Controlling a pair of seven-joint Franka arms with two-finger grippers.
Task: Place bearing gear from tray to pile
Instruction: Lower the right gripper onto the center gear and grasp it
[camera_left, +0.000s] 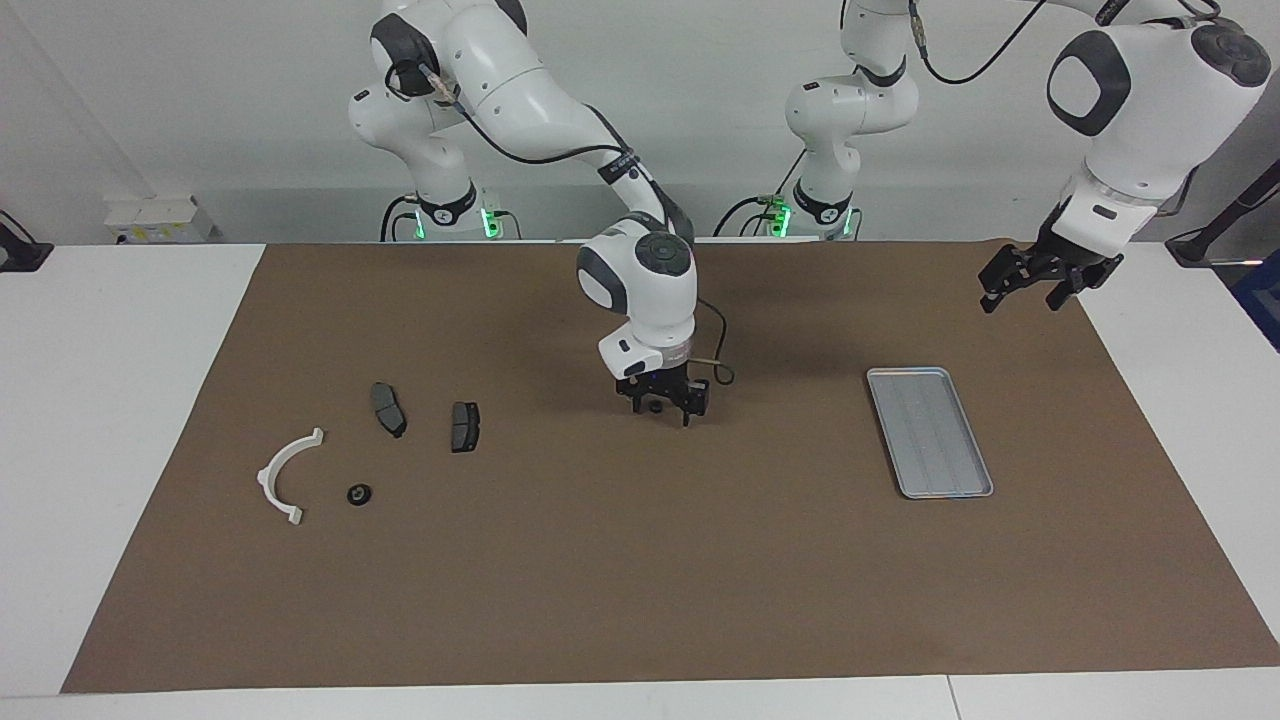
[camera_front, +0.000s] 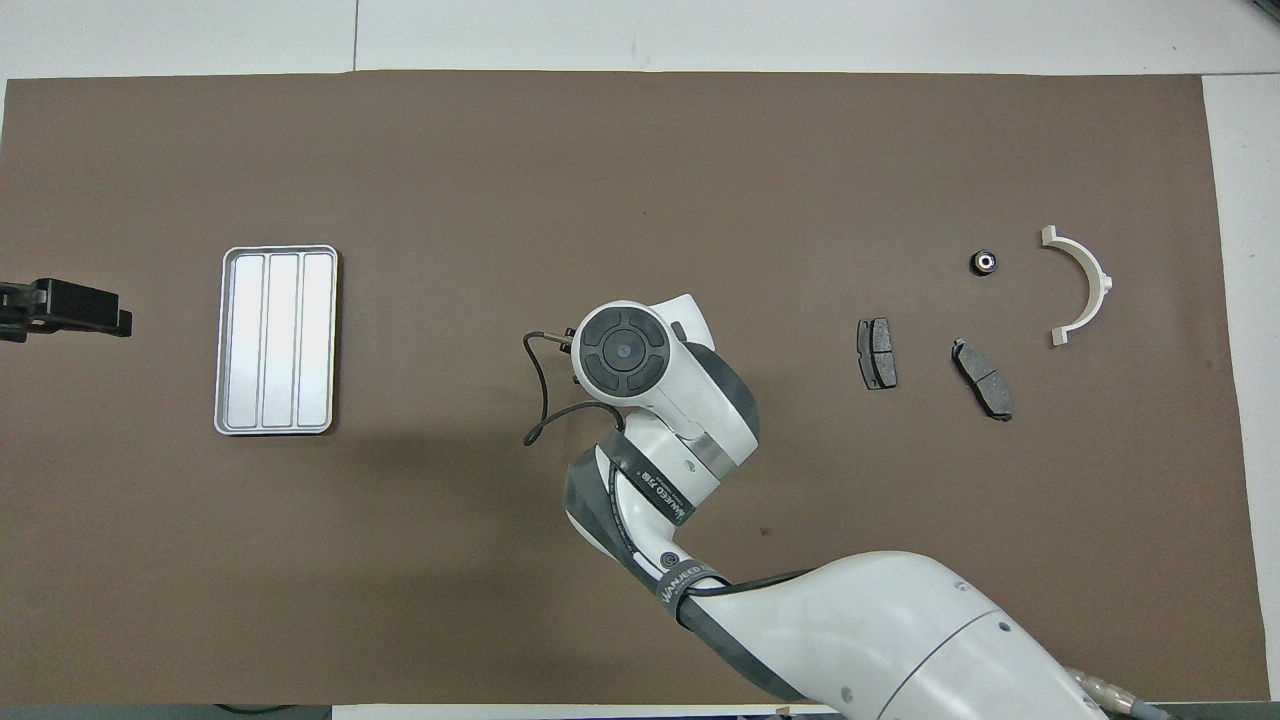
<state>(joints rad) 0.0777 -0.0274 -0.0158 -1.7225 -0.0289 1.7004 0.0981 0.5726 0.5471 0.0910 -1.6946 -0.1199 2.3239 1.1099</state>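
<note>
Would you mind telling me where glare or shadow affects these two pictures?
Overhead view: the tray reflects light brightly, washing out its ridges, and the right arm casts a soft shadow on the brown mat beside it. Facing view: lighting is even, the tray looks dull grey, and only faint shadows lie under the pile parts.

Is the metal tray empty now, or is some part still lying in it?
Empty. The tray shows only its bare ridged floor in both views; a small bearing gear already lies on the mat beside the white bracket.
</note>
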